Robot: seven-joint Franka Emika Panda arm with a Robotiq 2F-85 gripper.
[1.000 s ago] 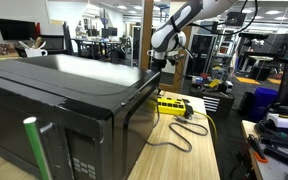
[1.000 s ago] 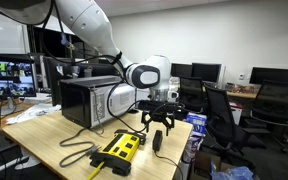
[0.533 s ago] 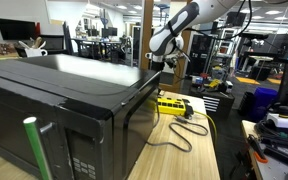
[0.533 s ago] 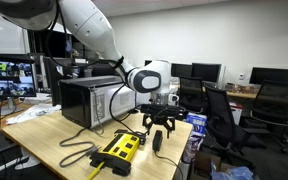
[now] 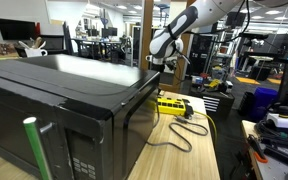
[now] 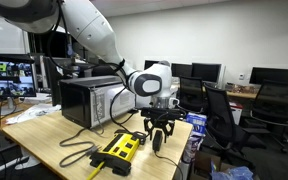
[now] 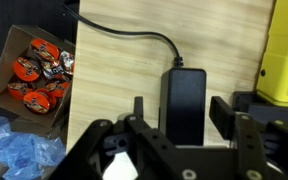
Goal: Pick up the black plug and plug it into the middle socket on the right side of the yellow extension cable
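Note:
The black plug (image 7: 184, 100) is a small black block lying flat on the wooden table, with a thin black cord running off its far end. My gripper (image 7: 181, 108) is open and hangs right above it, one finger on each side, not touching it. In an exterior view the gripper (image 6: 159, 133) points down near the table's end, with the plug (image 6: 156, 142) under it. The yellow extension cable (image 7: 284, 60) lies just beside the plug. It also shows in both exterior views (image 5: 174, 103) (image 6: 119, 150), with a yellow cord leading off it.
A big black microwave (image 5: 64, 100) (image 6: 84, 100) fills much of the table. Past the table edge sit a cardboard box of orange snack packs (image 7: 39, 75) and a blue plastic bag (image 7: 14, 145). A black office chair (image 6: 219, 115) stands close by.
The gripper has come down a little toward the plug, still open. The plug and the yellow strip have not moved.

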